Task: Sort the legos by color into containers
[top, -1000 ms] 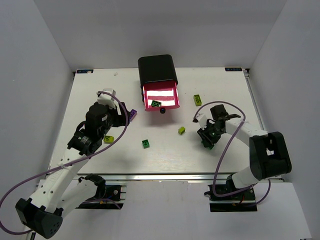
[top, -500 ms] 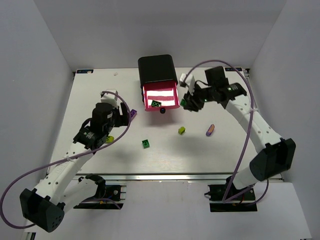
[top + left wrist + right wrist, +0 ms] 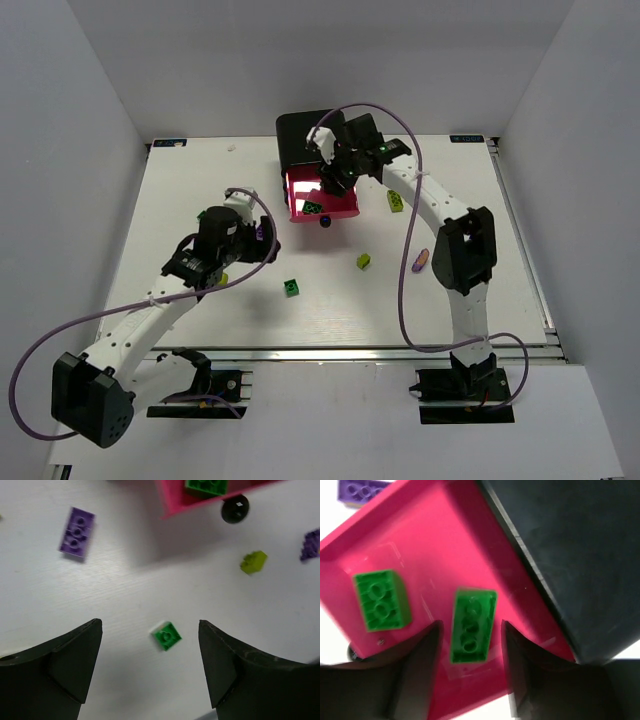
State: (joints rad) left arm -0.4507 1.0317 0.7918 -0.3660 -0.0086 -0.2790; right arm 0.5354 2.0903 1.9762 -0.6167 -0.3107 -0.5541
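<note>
White counter (image 3: 180,190); one pink drawer (image 3: 420,540) of the black cabinet (image 3: 312,135) stands pulled out. Within the last second the right arm (image 3: 425,195) swung from the counter's right side to above this drawer. Right jaws now spread, with narrow gaps either side of a green lego (image 3: 470,627) beside a second green lego (image 3: 381,600). This reads as a drop just made. Left jaws are spread wide above a loose green lego (image 3: 166,635), likely next.

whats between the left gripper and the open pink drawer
In the left wrist view, one small green lego lies on the table just ahead of the open left gripper; beyond it, to the right, a yellow-green lego lies short of the pink drawer.
</note>
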